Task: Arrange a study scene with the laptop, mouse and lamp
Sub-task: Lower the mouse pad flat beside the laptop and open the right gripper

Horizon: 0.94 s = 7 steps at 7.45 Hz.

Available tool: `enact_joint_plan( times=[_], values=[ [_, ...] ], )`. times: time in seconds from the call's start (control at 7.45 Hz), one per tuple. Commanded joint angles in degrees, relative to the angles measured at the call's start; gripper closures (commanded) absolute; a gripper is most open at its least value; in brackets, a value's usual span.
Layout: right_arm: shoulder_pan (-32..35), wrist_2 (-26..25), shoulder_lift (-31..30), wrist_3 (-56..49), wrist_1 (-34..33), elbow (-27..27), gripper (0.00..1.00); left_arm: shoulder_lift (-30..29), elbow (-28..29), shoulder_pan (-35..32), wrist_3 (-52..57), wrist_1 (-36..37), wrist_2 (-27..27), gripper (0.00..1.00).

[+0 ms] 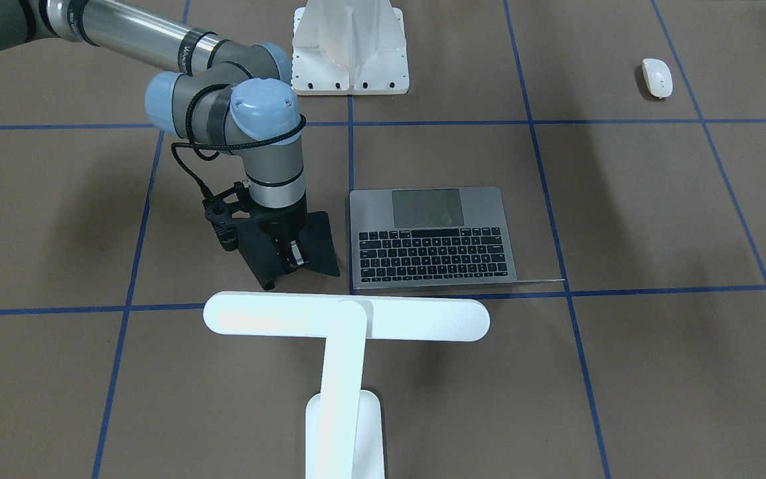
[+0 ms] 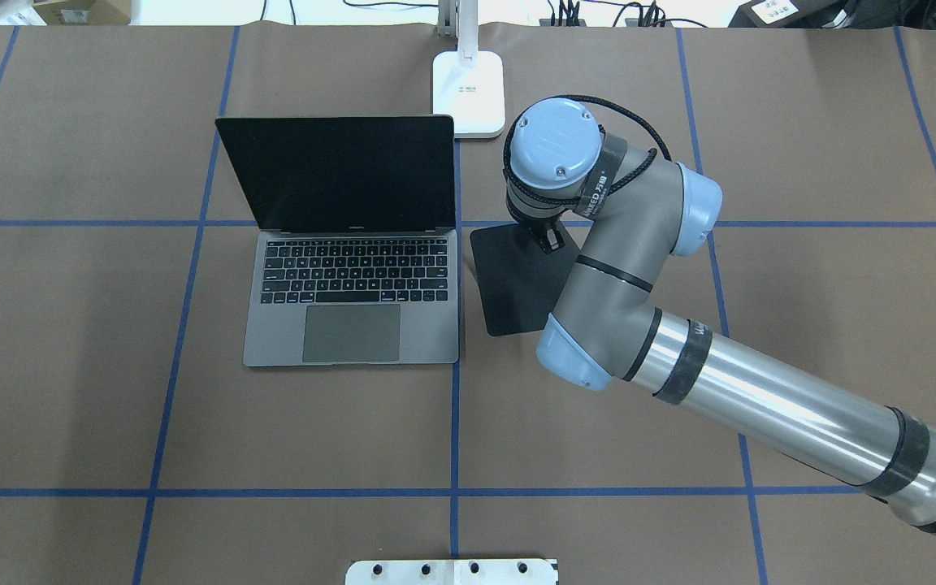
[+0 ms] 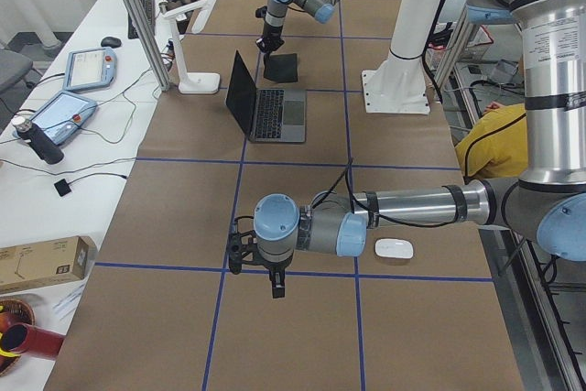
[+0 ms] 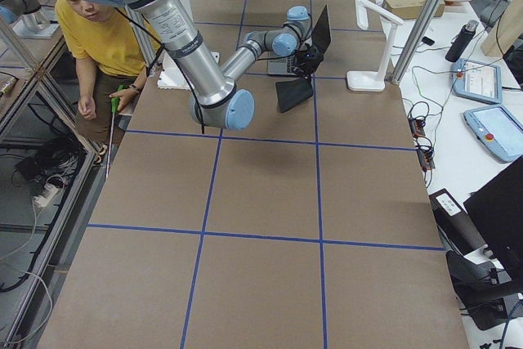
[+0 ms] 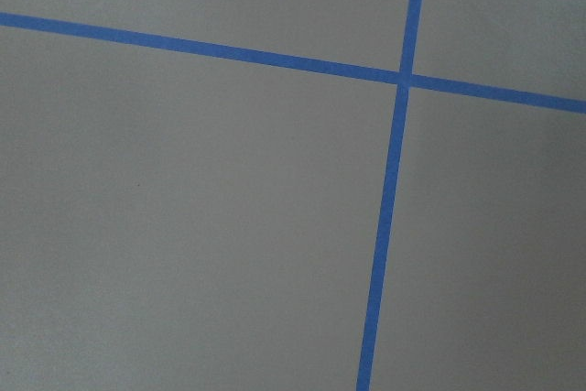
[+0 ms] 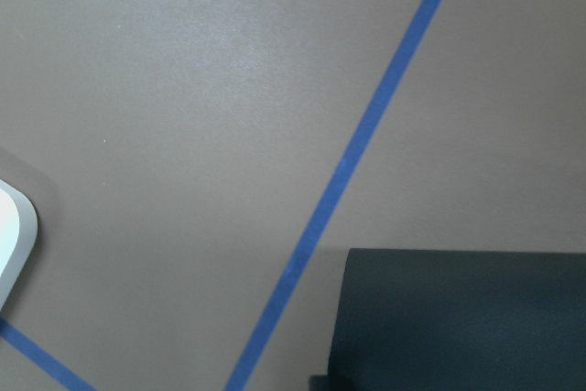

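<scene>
Front-facing view: the right gripper [image 1: 294, 256] points down at a slight tilt with its fingers clamped on one edge of the black mouse pad [image 1: 316, 243], which hangs tilted. The laptop [image 1: 433, 239] sits open mid-worktop [image 1: 622, 399], just beside the gripper on the robot's left of it. The lamp [image 1: 346, 319] stands at the operators' edge. The mouse [image 1: 657, 76] lies well apart, toward the robot's edge and the left end.

Overhead view: the pad is just beside the laptop's right flank, not touching it. The lamp's base stands near the far edge, just past the gripper.

Left side view: the left gripper [image 3: 276, 288] hangs over the worktop's left end, with the mouse near it on the robot's side. I cannot tell whether its fingers are apart.

Right wrist view: a pad corner shows low and a corner of the lamp's base at the left.
</scene>
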Motion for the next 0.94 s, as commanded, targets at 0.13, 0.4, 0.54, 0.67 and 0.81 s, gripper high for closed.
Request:
enact_joint_plan(
  times=[0.13,0.4,0.54,0.67,0.81],
  values=[
    [-0.23,-0.03,2.13,4.77,1.25,-3.79,1.0,-0.09,0.25,0.09,-0.07,0.0,0.02,0.0],
    [-0.23,0.06,1.87,4.34,1.25,-3.97,0.02,-0.26,0.51,0.18,-0.42,0.0,0.02,0.0],
    [-0.23,0.15,1.95,4.33,1.43,-3.71,0.0,-0.26,0.6,0.18,-0.42,0.0,0.02,0.0],
    [-0.23,0.32,1.95,4.07,2.39,-3.27,0.0,-0.26,0.68,0.18,-0.42,0.0,0.02,0.0],
    [-0.23,0.15,1.87,3.72,2.48,-2.74,0.0,-0.26,0.69,0.18,-0.51,0.0,0.02,0.0]
  ],
)
